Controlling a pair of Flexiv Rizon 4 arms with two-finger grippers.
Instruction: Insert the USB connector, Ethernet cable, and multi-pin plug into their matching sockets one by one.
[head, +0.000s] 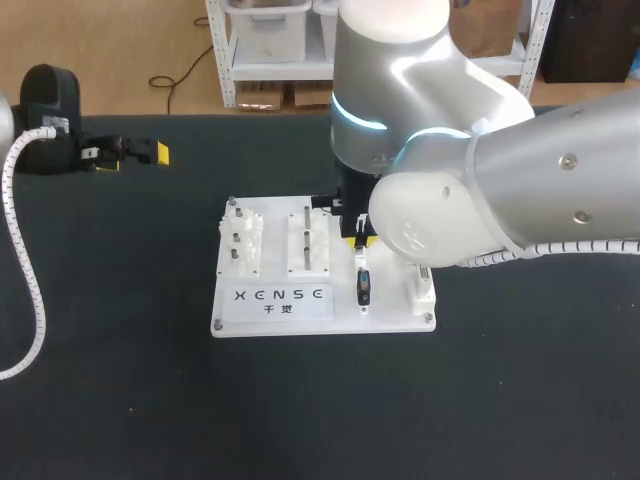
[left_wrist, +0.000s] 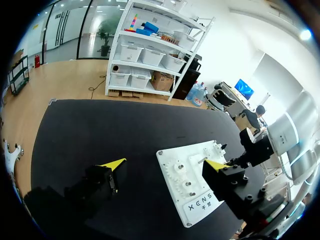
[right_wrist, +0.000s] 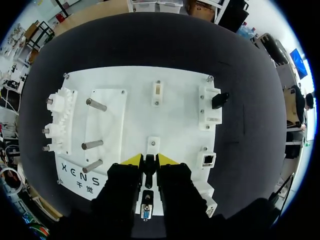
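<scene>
Black worktop (head: 120, 300) fills the head view, with a white board (head: 275, 315) at its middle. The right fingers (head: 351, 241) stand over the board, and the multi-pin plug (head: 364, 287) lies flat on it, its long axis running away from their tips.

From the left wrist, the left fingers (left_wrist: 114, 163) are spread wide with nothing held, and the board is ahead of them.

From the right wrist, the right fingers (right_wrist: 132, 160) are pinched narrowly on a separate black connector, and the plug's bluish pin end (right_wrist: 146, 212) lies back beneath them.
</scene>
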